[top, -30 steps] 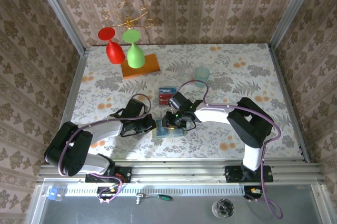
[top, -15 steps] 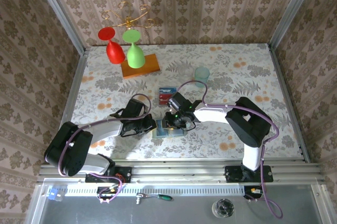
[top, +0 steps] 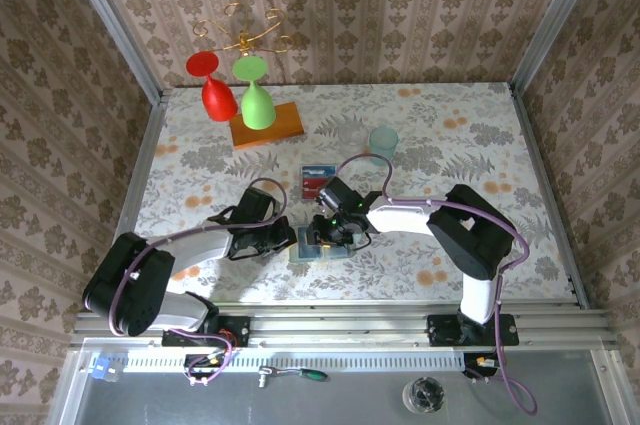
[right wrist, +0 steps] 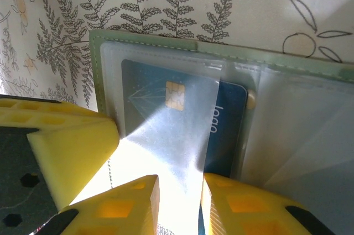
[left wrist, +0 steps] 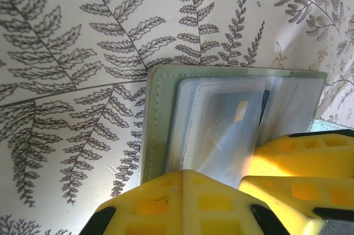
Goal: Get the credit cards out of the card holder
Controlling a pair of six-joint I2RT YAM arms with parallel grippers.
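The sage-green card holder (top: 311, 256) lies open on the table between both arms. My left gripper (top: 288, 238) is shut, its yellow fingertips (left wrist: 182, 182) pressed on the holder's left edge (left wrist: 159, 113). My right gripper (top: 331, 234) hovers low over the pockets with its jaws a little apart. Between them (right wrist: 180, 188) lies a clear pocket with a blue credit card (right wrist: 228, 119) in it. A grey-blue card with a gold chip (left wrist: 235, 114) shows through the pocket in the left wrist view. A red and blue card (top: 317, 181) lies loose on the table behind the holder.
A pale teal cup (top: 383, 140) stands behind the right arm. At the back left an orange board (top: 270, 126) sits under a red glass (top: 217, 97) and a green glass (top: 257, 103) that hang from a gold rack (top: 243, 38).
The right arm has edged slightly left over the card holder. The left arm and the holder have stayed put.
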